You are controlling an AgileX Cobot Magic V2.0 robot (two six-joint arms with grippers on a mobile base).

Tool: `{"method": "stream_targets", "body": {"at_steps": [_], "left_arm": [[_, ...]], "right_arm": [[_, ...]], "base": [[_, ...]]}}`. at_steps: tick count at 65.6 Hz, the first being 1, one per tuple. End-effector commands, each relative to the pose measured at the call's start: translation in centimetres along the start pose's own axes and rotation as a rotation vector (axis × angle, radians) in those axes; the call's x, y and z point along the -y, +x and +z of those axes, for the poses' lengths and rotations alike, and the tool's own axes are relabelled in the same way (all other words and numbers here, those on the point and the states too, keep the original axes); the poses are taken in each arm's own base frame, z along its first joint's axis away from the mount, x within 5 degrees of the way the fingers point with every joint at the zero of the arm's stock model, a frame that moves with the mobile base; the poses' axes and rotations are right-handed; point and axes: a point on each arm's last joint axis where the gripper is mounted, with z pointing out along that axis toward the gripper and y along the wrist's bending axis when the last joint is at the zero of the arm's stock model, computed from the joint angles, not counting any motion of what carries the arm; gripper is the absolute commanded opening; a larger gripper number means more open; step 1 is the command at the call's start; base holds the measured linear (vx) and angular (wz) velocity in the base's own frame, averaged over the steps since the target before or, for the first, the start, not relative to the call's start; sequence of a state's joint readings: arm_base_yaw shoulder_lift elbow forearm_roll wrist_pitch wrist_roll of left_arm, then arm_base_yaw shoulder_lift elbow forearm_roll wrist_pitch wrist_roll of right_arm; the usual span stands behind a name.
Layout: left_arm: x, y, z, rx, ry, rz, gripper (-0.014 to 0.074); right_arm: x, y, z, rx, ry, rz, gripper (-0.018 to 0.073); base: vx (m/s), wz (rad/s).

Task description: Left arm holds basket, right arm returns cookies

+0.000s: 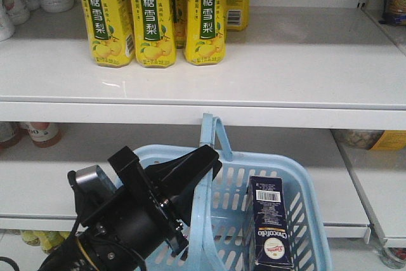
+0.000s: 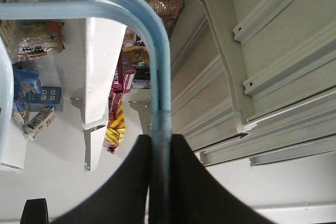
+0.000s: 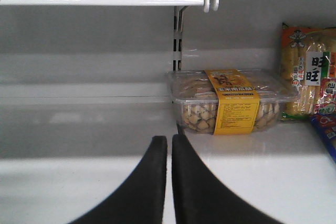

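Left arm's black wedge fingers (image 2: pixel 131 182) clamp the handle (image 2: pixel 161 77) of the light blue plastic basket (image 1: pixel 254 157), with the dark navy cardboard cookie box (image 1: pixel 271 220) sitting inside. Right arm's fingers (image 3: pixel 199 182) are pinched together.

**White shop shelving under even light**

A white metal upper shelf (image 1: pixel 285 74) runs across the front view. Tall yellow drink bottles (image 1: pixel 155 17) stand on it left of centre, and its glossy top shows soft reflections. Below it a second white shelf (image 1: pixel 38 188) lies in shade. In the right wrist view a white slotted upright (image 3: pixel 178 40) stands against a grey back panel (image 3: pixel 84 40). A clear plastic biscuit tray with a yellow band (image 3: pixel 231 100) sits just right of the upright, and an orange snack bag (image 3: pixel 307 72) is at the far right.
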State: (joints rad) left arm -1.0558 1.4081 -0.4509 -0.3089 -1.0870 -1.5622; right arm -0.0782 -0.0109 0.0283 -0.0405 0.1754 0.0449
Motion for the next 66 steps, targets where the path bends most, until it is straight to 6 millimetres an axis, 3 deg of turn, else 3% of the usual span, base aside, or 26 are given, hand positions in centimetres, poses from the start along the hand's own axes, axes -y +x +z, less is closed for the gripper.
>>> {"method": "stream_targets", "body": {"at_steps": [1,34,66], "left_arm": [[4.2,-0.4,-0.2,0.053,0.349,-0.029,-0.0003],[4.2,-0.4,-0.2,0.053,0.349,-0.029,-0.0003],[4.2,-0.4,-0.2,0.053,0.349,-0.029,-0.0003]], "right_arm": [[0.0,-0.1,0.0,0.066,-0.001,-0.019,-0.0009],[-0.1,-0.6,0.0,0.118,-0.006,0.006,-0.0006],[0.0,-4.9,-1.7,0.623,-0.021,0.054,-0.0006]], "base": [[0.00,0.00],[0.00,0.00],[0.00,0.00]]}}
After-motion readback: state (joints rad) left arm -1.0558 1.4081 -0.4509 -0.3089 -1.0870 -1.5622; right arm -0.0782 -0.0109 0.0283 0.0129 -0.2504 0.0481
